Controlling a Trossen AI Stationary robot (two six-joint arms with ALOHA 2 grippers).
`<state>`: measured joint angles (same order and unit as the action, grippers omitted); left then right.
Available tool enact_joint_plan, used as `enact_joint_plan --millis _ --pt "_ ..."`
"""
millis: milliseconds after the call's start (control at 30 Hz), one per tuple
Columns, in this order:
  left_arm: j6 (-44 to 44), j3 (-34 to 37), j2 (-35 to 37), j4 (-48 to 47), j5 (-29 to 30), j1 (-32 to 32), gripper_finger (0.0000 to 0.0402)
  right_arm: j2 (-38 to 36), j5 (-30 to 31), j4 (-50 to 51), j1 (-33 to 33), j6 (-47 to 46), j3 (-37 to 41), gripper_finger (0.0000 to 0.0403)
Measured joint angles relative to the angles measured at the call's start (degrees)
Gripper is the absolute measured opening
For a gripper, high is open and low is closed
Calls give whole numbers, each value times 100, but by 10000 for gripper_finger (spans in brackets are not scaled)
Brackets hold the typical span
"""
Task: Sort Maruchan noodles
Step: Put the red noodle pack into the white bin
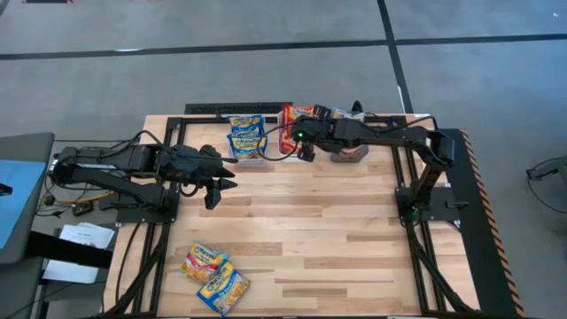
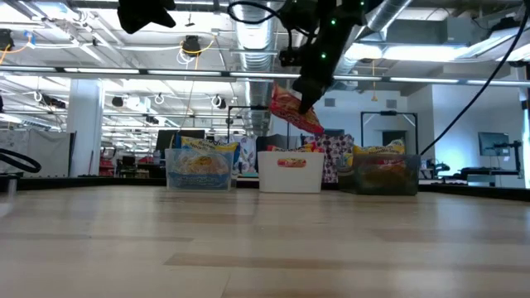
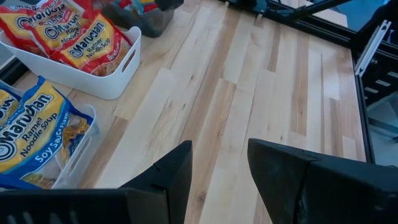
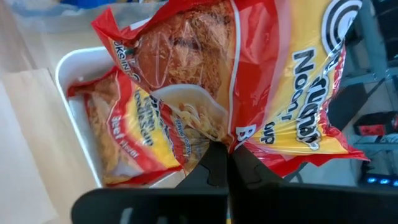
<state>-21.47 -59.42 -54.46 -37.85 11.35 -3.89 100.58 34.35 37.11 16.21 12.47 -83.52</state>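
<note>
**Red ramen packet held above the white bin**

Red-and-yellow wrapper fills the right wrist view: the right hand (image 4: 227,163) is pinched tight on the edge of a red Maruchan packet (image 4: 249,74), which hangs crumpled over the white bin (image 4: 71,106). Another red packet (image 4: 124,137) already lies inside that bin. In the low view the held packet dangles tilted in the air above the white bin, clear of its rim.

Three bins stand in a row along the table's far edge. The clear bin (image 1: 246,152) holds blue-and-yellow soy sauce packets (image 3: 37,124); the white bin is in the middle; the dark bin (image 2: 386,175) is next to it, with packets inside whose wrappers cannot be read.

The left hand (image 1: 219,184) hangs above the wooden table (image 1: 337,230) just in front of the clear bin, its fingers (image 3: 177,177) partly apart and holding nothing.

Two more packets, a pink-and-yellow one (image 1: 203,261) and a blue-and-yellow one (image 1: 225,287), lie touching each other near the table's near left corner, well apart from the bins.
</note>
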Motion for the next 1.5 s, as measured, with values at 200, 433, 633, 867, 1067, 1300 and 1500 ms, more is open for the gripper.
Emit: enact_joint_plan --millis 200,433,633,867,1067,1300,1500 --pt "2 0 0 -2 0 1 144 6 -107 -72 -2 -193 215 4" --pt "77 2 0 0 0 0 144 6 -300 -425 -6 -193 407 4" --pt "76 2 0 -2 0 -1 144 6 -444 -501 -68 -465 639 4" --pt "74 2 0 -2 0 -1 144 6 -455 -922 -83 -820 848 4" --pt "74 4 0 -2 0 -1 144 6 -455 -942 -56 -951 984 4" --pt "70 4 0 -2 0 0 144 6 -451 -976 -28 -920 988 17" --pt "70 4 0 -2 0 0 144 6 -449 -976 -28 -903 988 46"
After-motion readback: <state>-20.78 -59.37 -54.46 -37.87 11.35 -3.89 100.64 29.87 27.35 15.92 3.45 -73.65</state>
